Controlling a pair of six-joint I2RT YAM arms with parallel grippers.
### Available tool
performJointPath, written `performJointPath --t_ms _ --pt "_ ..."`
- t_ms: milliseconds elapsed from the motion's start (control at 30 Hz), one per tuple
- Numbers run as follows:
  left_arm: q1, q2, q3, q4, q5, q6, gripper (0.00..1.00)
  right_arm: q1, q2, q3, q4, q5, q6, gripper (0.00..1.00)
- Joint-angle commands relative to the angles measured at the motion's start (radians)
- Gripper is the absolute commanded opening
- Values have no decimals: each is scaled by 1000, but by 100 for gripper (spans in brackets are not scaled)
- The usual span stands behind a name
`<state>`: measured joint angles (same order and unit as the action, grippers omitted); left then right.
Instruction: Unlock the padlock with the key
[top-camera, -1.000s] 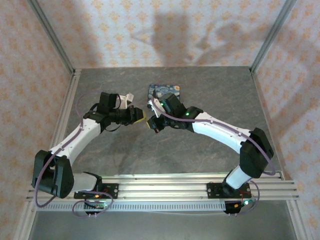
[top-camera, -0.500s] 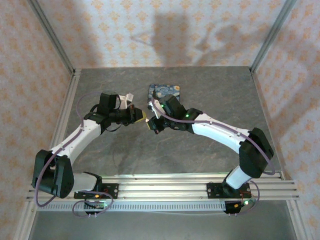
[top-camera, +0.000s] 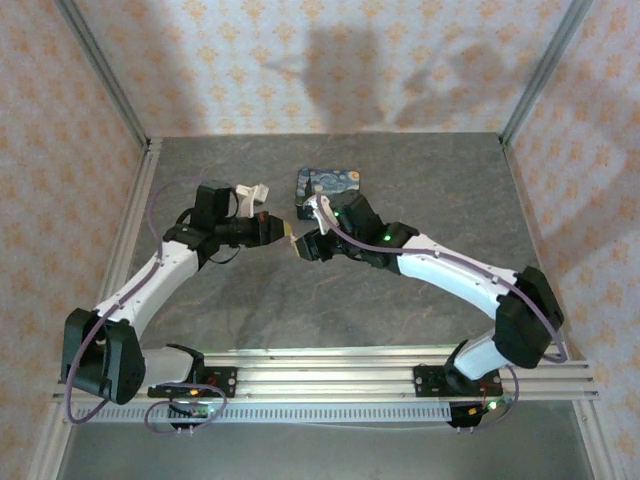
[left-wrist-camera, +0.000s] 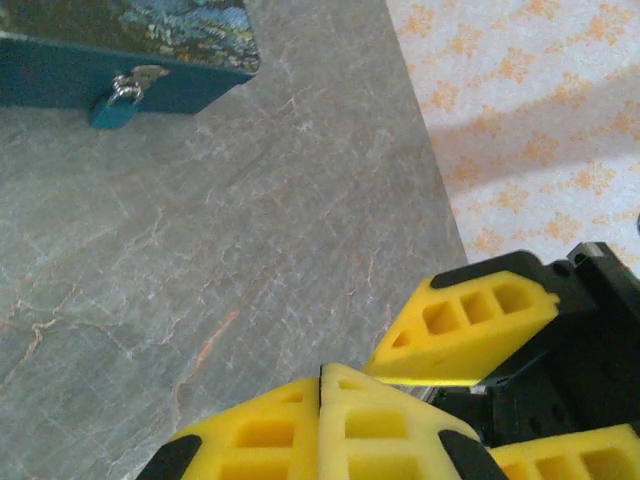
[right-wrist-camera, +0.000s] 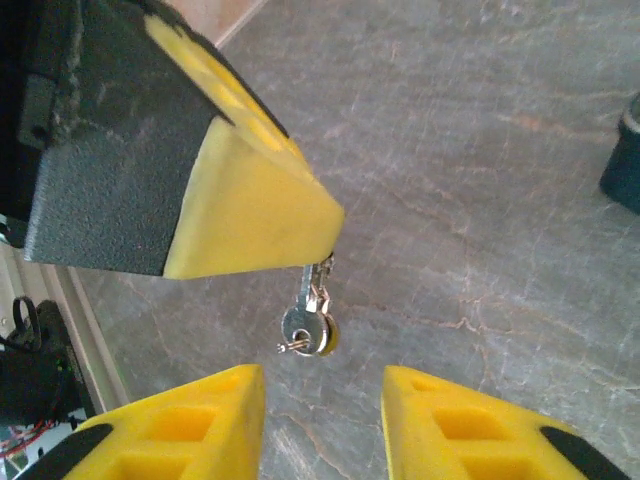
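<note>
A grey veined table (top-camera: 420, 165) sits between pale orange-patterned walls (top-camera: 200, 60)

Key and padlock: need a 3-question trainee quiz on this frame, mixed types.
1. Fill in: the small teal padlock hangs on the side wall of the blue swirl-painted rectangular ____.
2. True or false: the small silver metal key hangs from the shut yellow-fingered left gripper.
3. The yellow-fingered right gripper is: A) open, B) shut on the key, C) shut on the padlock.
Key: 1 box; 2 true; 3 A.
</note>
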<state>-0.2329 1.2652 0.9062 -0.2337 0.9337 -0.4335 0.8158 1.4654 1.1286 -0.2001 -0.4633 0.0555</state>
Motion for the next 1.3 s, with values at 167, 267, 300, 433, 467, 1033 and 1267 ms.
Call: performJointPath --t_ms 167,267,300,433,467,1033,1267 --pt "6 -20 68 -74 37 182 0 -79 -85 -51 87 -91 142 40" --pt "6 -31 79 -83 74 241 0 -98 -63 -52 161 -239 209 40" --pt "6 -37 84 -82 85 254 0 -97 -50 -48 182 -285 226 41" --pt "5 -61 91 -50 130 269 0 -98 14 -16 210 -431 270 41" --pt "6 -66 93 -47 135 273 0 -98 25 -10 215 -456 277 41" --pt "6 -77 133 -99 145 268 1 -99 20 -76 347 -493 328 0" --pt "24 -98 93 -17 -12 33 47 -99 -7 -142 417 -361 352 0"
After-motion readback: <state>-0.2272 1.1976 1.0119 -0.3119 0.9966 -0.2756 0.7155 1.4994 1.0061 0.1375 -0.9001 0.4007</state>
